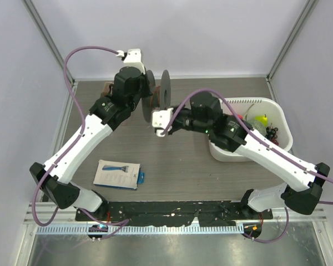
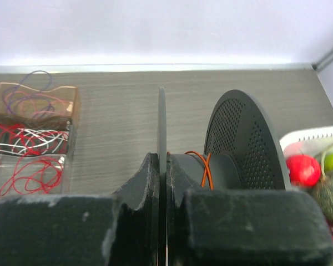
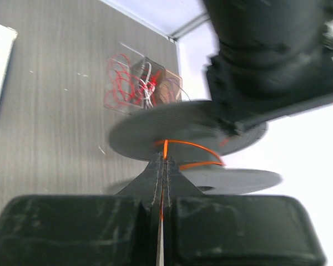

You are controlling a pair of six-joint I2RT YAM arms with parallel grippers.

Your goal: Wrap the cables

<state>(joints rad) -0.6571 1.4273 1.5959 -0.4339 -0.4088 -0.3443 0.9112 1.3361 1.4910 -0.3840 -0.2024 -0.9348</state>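
Orange cable [image 2: 206, 169] loops round the black spool [image 2: 241, 138], pinched in the right hand [image 3: 162, 162]; the left hand [image 2: 162, 163] clamps one spool flange.

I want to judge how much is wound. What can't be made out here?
Left wrist: the left gripper, clamped on a flange of the spool, hides the lower hub, so turns of the orange cable can't be counted.
Right wrist: spool blurred; cable's end vanishes inside the right gripper.
Top view: cable's turns too thin to count; left arm largely covers the clear box.
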